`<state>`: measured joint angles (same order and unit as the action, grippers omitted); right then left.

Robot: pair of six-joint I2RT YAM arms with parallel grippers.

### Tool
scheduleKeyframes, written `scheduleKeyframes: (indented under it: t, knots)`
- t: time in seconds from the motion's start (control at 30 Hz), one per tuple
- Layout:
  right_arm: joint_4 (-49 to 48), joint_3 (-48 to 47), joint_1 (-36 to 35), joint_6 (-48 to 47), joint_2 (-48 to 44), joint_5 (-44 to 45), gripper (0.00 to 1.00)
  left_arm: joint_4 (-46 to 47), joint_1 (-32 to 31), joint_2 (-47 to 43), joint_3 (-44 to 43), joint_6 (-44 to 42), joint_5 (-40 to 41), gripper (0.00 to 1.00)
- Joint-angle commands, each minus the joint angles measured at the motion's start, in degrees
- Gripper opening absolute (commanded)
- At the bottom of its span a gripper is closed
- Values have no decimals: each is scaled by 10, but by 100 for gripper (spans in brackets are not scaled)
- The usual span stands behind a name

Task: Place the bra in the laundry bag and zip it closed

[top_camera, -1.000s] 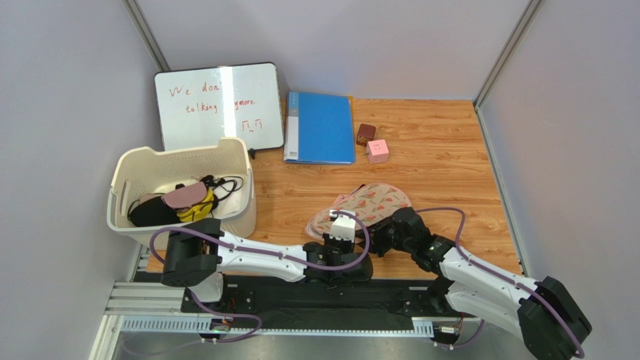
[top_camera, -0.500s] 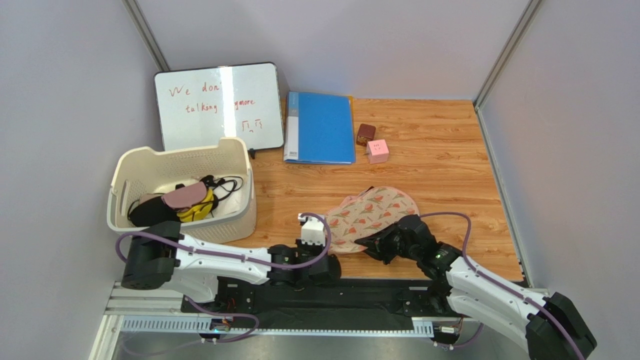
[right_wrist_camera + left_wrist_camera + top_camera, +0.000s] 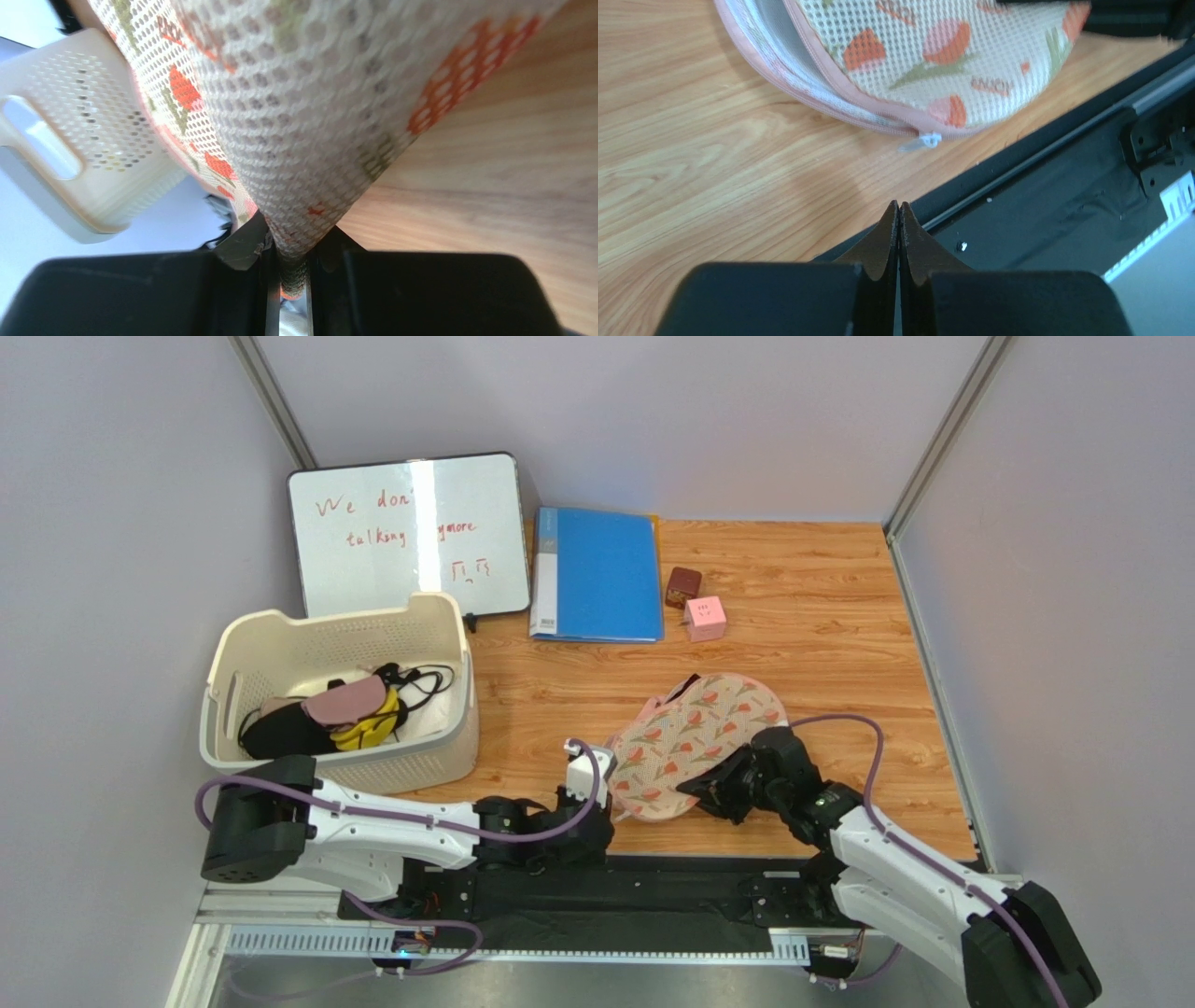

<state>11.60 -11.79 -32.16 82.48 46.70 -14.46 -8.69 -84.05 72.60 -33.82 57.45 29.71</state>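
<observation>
Peanut-shaped beige printed mesh laundry bag (image 3: 697,735) lies by the wooden table's (image 3: 842,616) near edge. The right gripper (image 3: 291,262) pinches its mesh rim. The left gripper (image 3: 898,210) is pressed closed, empty, near the white zip pull (image 3: 920,143).

The laundry bag (image 3: 934,56) runs off the top edge; whiteboard (image 3: 407,532) writing seems partly glare-washed.

The wood-grain bench (image 3: 842,616) carries a whiteboard (image 3: 407,535) with red writing at its far left corner and a blue folder (image 3: 599,574) just beside it. Near the folder sit a small brown box (image 3: 683,585) and a pink cube (image 3: 706,618), close together. A cream perforated basket (image 3: 421,742) stands at the left edge. The printed laundry bag (image 3: 701,728) lies near the front edge.
</observation>
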Motion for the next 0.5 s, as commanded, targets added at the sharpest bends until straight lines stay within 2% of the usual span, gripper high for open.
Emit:
scheduleKeyframes:
  t: [0.0, 0.03, 0.2, 0.3, 0.37, 0.4, 0.47]
  knots:
    - [20, -46, 40, -196, 48, -8, 15, 79, 2, 12, 10, -56, -82, 0]
    - [30, -50, 60, -219, 63, -23, 15, 79, 5, 31, 8, -52, -82, 0]
    - [43, -64, 115, -363, 79, -107, 16, -38, 52, 90, -19, 22, -68, 0]
    - [78, -75, 120, -393, 62, -113, 16, -14, 59, 81, -30, -30, -99, 0]
    - [78, -76, 119, -393, 53, -117, 16, 70, 54, 69, -13, -64, -147, 0]
    - [79, -75, 119, -388, 47, -116, 16, 83, 50, 55, -7, -76, -153, 17]
    - [71, -70, 119, -375, 47, -119, 16, 147, 35, 42, 2, -92, -160, 32]
